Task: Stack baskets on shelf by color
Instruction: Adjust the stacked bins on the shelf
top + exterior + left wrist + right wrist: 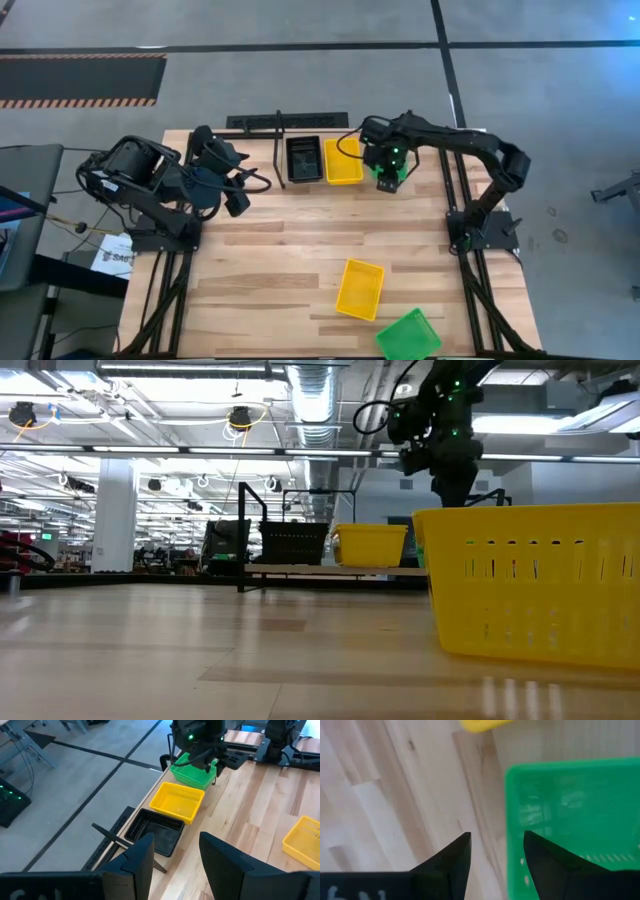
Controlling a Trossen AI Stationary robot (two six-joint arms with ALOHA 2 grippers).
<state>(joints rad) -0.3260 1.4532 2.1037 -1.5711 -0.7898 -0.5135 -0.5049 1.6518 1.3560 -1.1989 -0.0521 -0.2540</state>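
Directly beneath the right gripper [492, 851], its dark tapered fingers parted over one rim, sits a mesh-sided green basket [580, 820].

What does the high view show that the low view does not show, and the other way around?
Only the high view shows the left gripper, waiting open by the table's left side, the loose green basket near the front edge, and the green basket under the right gripper. Only the low view shows the room behind the table. Both show the black basket, the yellow basket on the shelf and the loose yellow basket.
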